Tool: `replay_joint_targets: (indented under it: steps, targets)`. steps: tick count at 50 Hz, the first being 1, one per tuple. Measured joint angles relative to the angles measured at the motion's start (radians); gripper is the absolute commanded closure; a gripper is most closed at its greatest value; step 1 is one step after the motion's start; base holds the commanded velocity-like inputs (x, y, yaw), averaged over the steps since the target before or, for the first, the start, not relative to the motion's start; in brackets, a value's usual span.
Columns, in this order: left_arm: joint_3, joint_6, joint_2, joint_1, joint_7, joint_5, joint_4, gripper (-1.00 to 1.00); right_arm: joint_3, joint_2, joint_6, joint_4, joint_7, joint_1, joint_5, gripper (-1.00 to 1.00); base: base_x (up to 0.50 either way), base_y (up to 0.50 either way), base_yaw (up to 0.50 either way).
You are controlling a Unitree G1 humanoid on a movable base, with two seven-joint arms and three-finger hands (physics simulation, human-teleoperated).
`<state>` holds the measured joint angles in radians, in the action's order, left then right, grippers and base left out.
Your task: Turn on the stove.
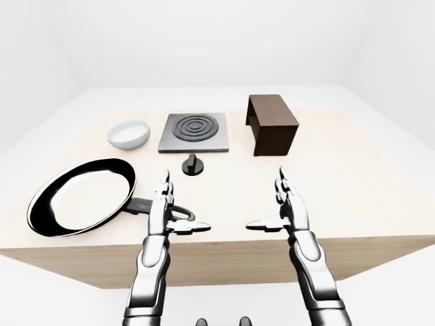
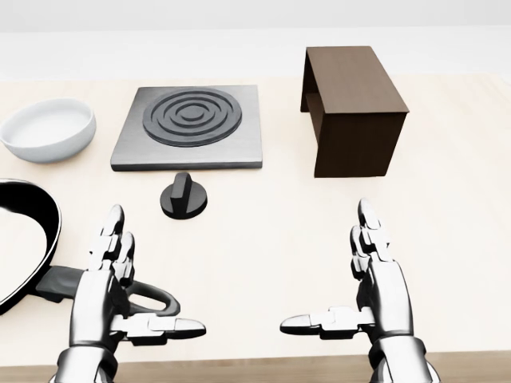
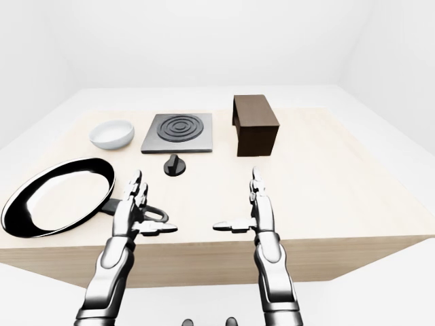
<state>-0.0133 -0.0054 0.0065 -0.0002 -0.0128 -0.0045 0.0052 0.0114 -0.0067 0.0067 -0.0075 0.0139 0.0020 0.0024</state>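
A grey square stove plate point(image 2: 190, 128) with dark concentric rings lies on the pale wooden table point(image 2: 279, 231). Just below it in the head view sits a black round knob point(image 2: 184, 196) with a raised bar. My left hand point(image 2: 128, 283) hovers open below and left of the knob, fingers straight, thumb pointing right, over the pan's handle. My right hand point(image 2: 351, 279) is open too, well to the right of the knob, thumb pointing left. Neither hand touches the knob.
A black frying pan point(image 1: 81, 195) with a light inside lies at the left, its handle point(image 2: 152, 299) under my left hand. A white bowl point(image 2: 48, 128) stands left of the stove. A dark brown open box point(image 2: 351, 108) stands right of it.
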Motion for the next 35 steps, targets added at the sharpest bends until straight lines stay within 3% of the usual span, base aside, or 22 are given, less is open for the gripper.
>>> replay_joint_targets:
  steps: [15, 19, 21, 35]
  targets:
    - [-0.015, -0.002, 0.008, 0.003, -0.013, -0.003, -0.003, -1.00, 0.019, -0.007, 0.038, -0.064, 0.017, 0.014, 0.014, -1.00, 0.00, 0.00, 0.00]
    - [-0.016, 0.003, 0.008, 0.005, -0.014, -0.004, -0.012, -1.00, 0.043, -0.015, 0.066, -0.111, 0.011, 0.018, 0.023, -1.00, 0.00, 0.00, 0.00]
    - [-0.016, 0.006, 0.008, 0.007, -0.015, -0.003, -0.018, -1.00, 0.066, -0.021, 0.081, -0.151, 0.010, 0.023, 0.034, -1.00, 0.00, 0.00, 0.00]
    - [-0.021, 0.020, 0.010, 0.007, -0.016, -0.004, -0.038, -1.00, 0.290, -0.056, 0.081, -0.466, 0.023, 0.061, 0.142, -1.00, 0.00, 0.00, 0.00]
